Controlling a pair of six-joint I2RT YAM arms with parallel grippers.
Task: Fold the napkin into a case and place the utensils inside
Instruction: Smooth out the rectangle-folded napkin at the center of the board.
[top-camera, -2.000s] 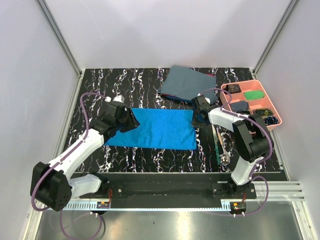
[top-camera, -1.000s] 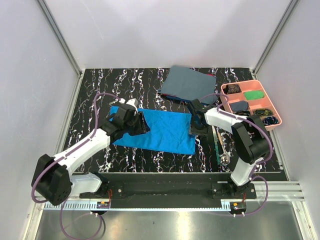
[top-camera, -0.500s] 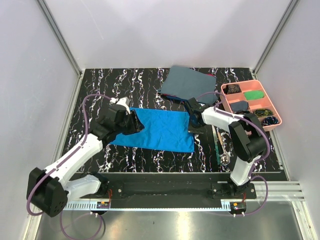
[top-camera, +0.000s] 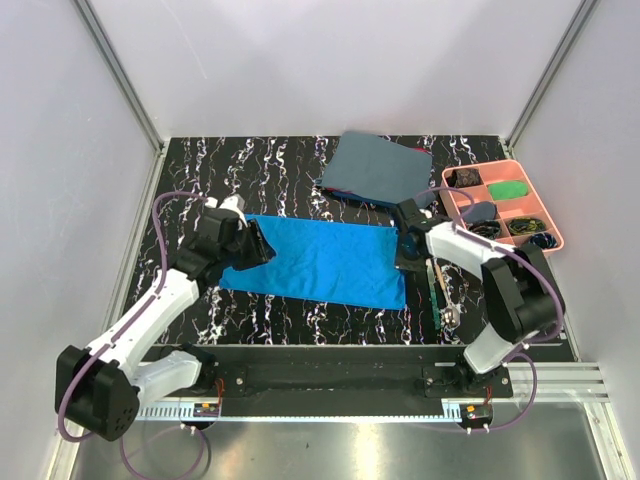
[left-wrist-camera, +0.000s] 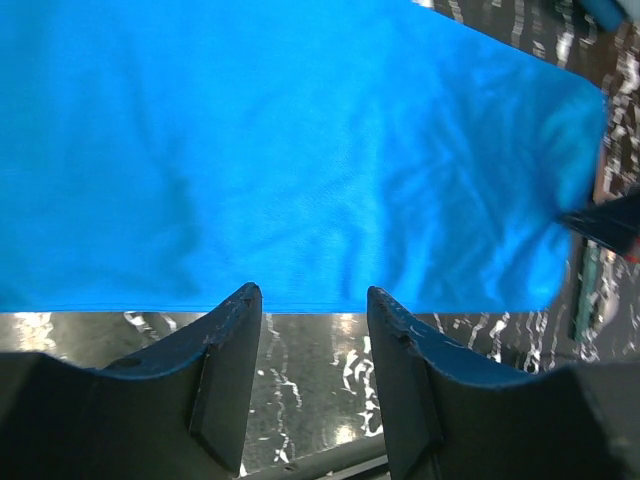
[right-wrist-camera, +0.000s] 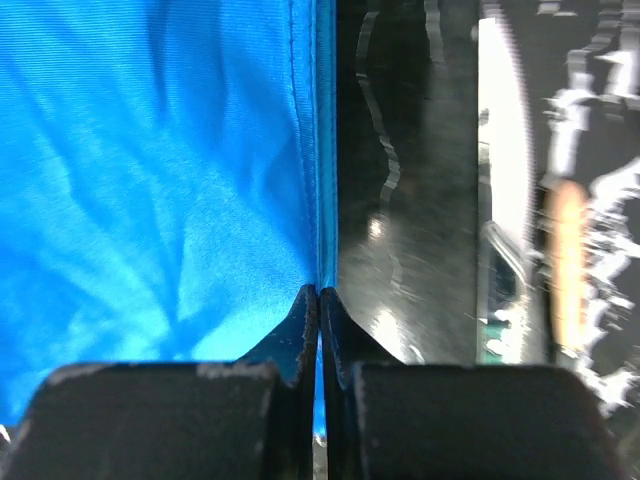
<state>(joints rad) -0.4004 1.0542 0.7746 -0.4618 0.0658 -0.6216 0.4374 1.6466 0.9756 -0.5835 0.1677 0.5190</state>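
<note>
You have two arms, one at each end of a single napkin (top-camera: 320, 262). It lies flat as a wide blue rectangle in the middle of the table (top-camera: 300, 160).

Your right gripper (top-camera: 405, 250) is closed, and the wrist view shows its fingertips (right-wrist-camera: 305, 310) pinched together on the hem of the napkin's right edge. Your left gripper (top-camera: 255, 245) is over the left end of the napkin with its fingers (left-wrist-camera: 235, 330) spread apart and nothing between them. They do not touch the cloth.

The utensils (top-camera: 440, 290) lie side by side just right of the napkin. One has a green handle, and you can count two of them.

One grey-blue cloth (top-camera: 378, 168) sits at the far side. One pink tray (top-camera: 555, 235) at the far right holds small items in several compartments.

The table is black with white marbled veining. Plain pale walls with metal corner rails close it in on three sides.
</note>
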